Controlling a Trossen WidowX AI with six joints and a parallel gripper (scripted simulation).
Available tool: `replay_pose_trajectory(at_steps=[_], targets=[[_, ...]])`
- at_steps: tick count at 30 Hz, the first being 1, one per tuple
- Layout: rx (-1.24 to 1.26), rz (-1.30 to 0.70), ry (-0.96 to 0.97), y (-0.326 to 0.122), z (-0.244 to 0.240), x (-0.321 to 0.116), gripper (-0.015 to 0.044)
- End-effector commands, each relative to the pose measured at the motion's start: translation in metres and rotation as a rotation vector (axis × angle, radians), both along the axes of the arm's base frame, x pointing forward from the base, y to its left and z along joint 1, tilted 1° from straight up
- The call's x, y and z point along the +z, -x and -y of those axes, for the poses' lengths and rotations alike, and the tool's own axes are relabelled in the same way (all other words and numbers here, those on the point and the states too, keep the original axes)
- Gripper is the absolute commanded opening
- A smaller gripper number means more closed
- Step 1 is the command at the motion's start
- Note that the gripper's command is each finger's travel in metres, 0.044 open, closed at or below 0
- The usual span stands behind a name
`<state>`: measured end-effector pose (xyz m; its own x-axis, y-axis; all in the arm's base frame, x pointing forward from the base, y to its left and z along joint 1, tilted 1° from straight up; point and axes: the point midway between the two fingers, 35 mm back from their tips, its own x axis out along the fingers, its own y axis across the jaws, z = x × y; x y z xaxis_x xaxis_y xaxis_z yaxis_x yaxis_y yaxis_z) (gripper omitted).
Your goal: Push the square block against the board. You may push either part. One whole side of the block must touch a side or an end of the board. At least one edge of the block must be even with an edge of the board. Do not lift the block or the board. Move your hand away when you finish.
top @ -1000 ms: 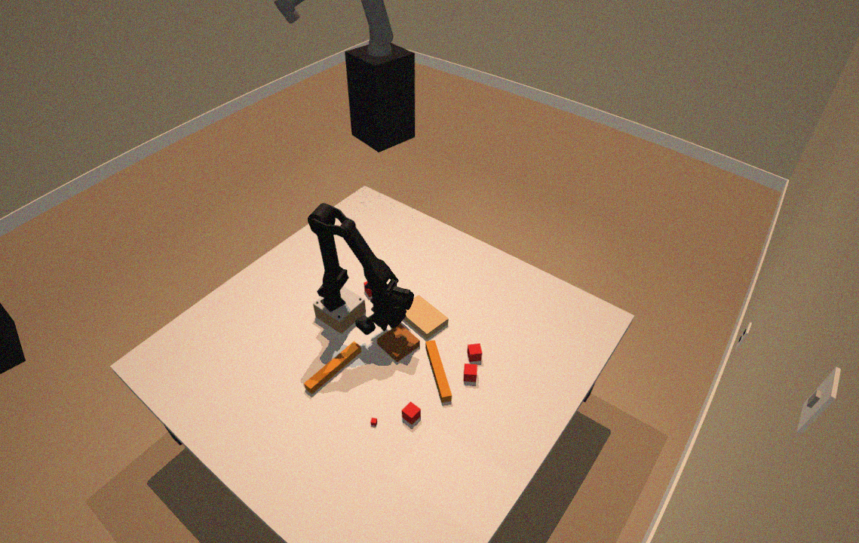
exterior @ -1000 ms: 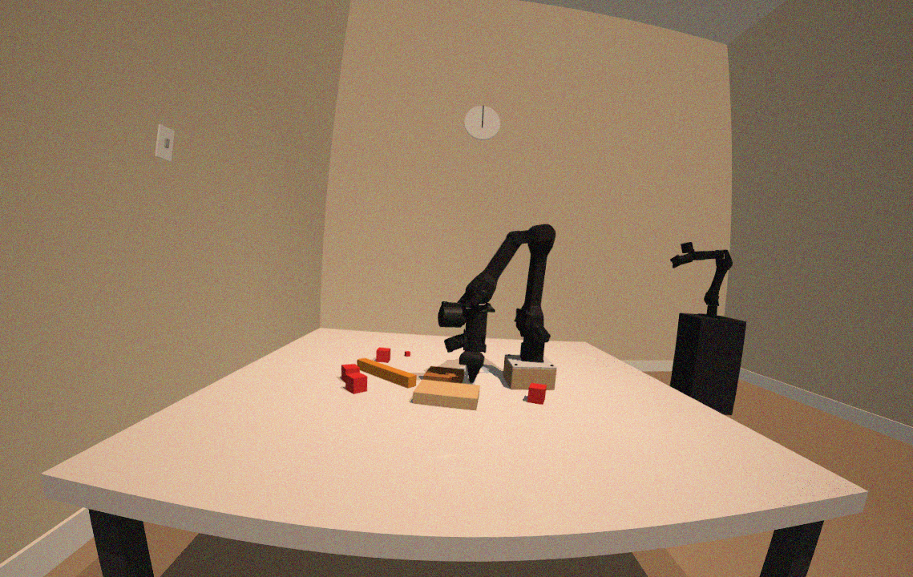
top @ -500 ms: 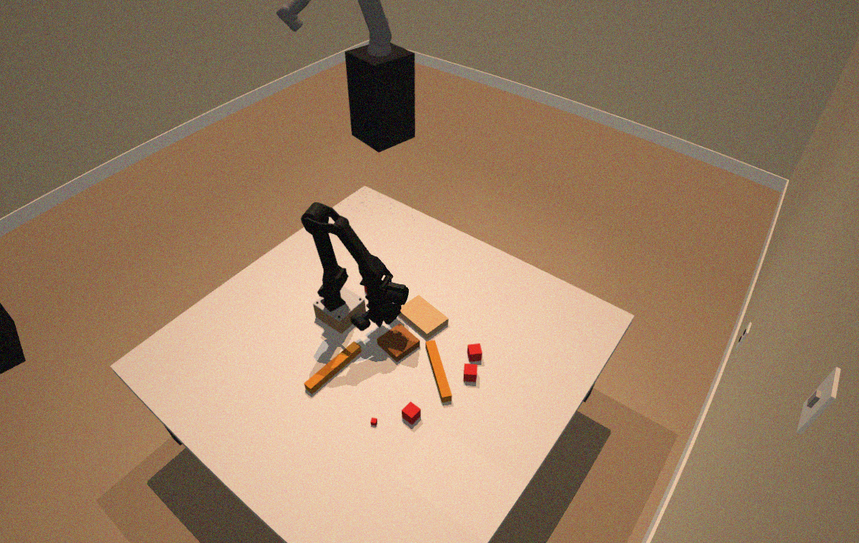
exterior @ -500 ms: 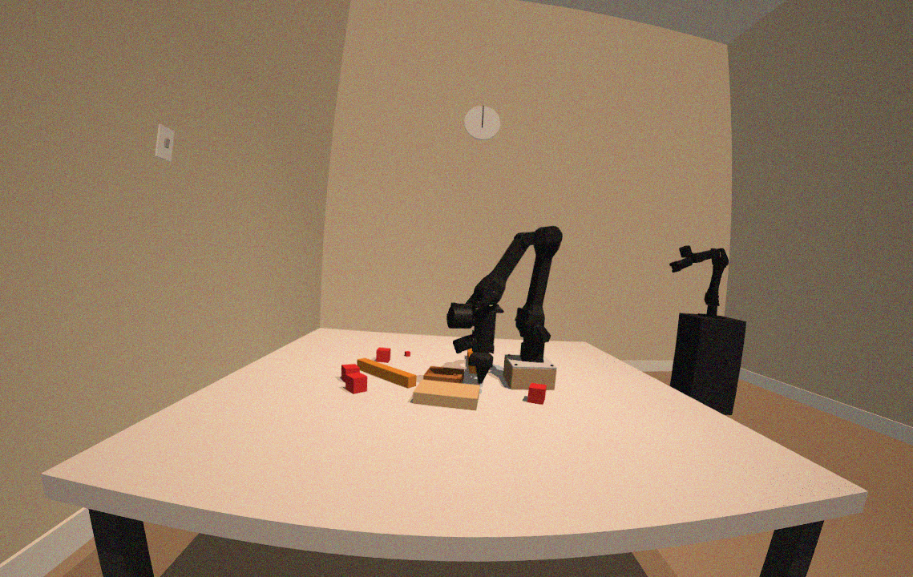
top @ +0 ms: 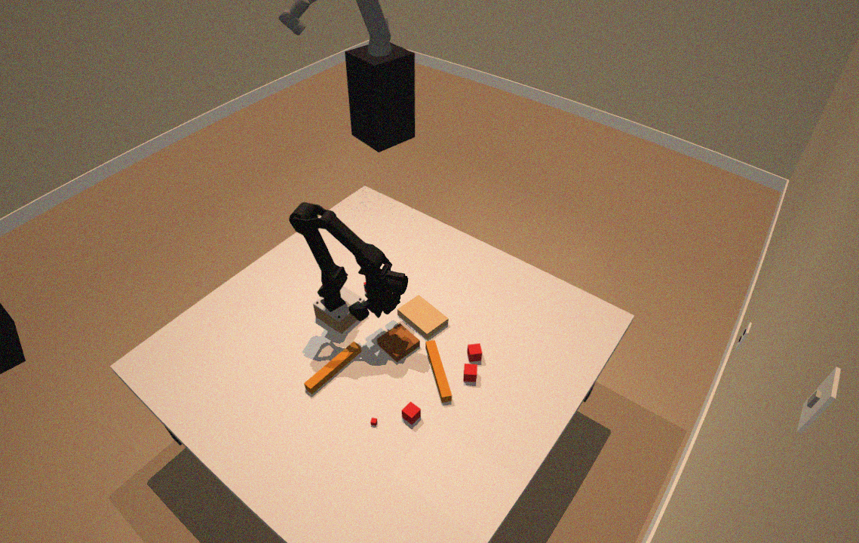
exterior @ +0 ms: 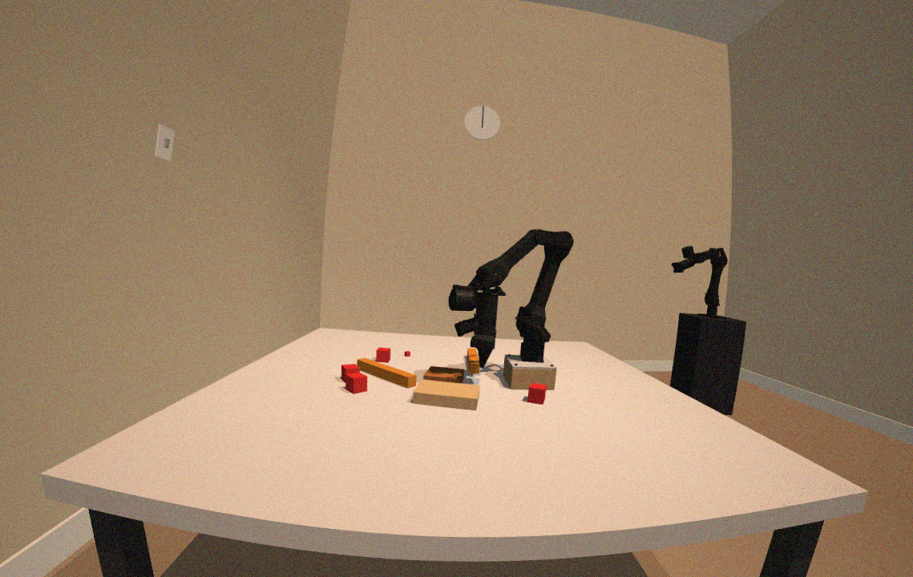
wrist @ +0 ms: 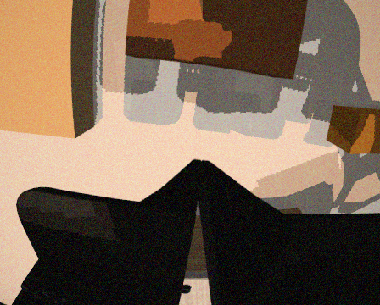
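Observation:
The square block (top: 397, 342) (exterior: 443, 373) (wrist: 262, 42) is dark brown with lit orange-brown patches and lies flat on the table. The board (top: 422, 314) (exterior: 447, 391) (wrist: 29, 68) is light tan, thicker and larger, and lies flat beside it. A narrow strip of table shows between their facing sides in the wrist view, so they are apart there. The block's near edge is not even with the board's near end. My gripper (exterior: 483, 365) (wrist: 199, 168) is shut and empty, off the block's near side, with table showing between them. The arm partly hides the fingertips in the top view.
An orange bar (top: 332, 369) (exterior: 473, 358) (wrist: 361, 129) lies on the arm-base side of the block. Another orange bar (top: 439, 371) (exterior: 385, 371) lies near the block's far corner. Several red cubes lie around, one (exterior: 536, 393) near the arm's base and a tiny one (top: 373, 421) farther out.

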<state>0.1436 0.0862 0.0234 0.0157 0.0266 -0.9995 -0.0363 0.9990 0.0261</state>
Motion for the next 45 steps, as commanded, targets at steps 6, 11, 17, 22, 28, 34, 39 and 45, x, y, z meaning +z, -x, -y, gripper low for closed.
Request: replay_pose_trajectory(at_steps=[6, 11, 17, 22, 28, 34, 39, 45], targets=[[0.123, -0.003, 0.005, -0.007, 0.004, 0.008, 0.0000], [0.297, 0.002, 0.008, -0.020, 0.008, 0.010, 0.0000], [0.505, 0.009, 0.012, -0.035, 0.015, 0.011, 0.0000], [0.679, 0.014, 0.015, -0.048, 0.022, 0.011, 0.0000], [0.888, 0.019, 0.020, -0.063, 0.032, 0.011, 0.0000], [1.097, 0.024, 0.024, -0.077, 0.044, 0.011, 0.0000], [1.271, 0.029, 0.027, -0.089, 0.055, 0.010, 0.0000], [1.463, 0.033, 0.031, -0.101, 0.069, 0.008, 0.0000]])
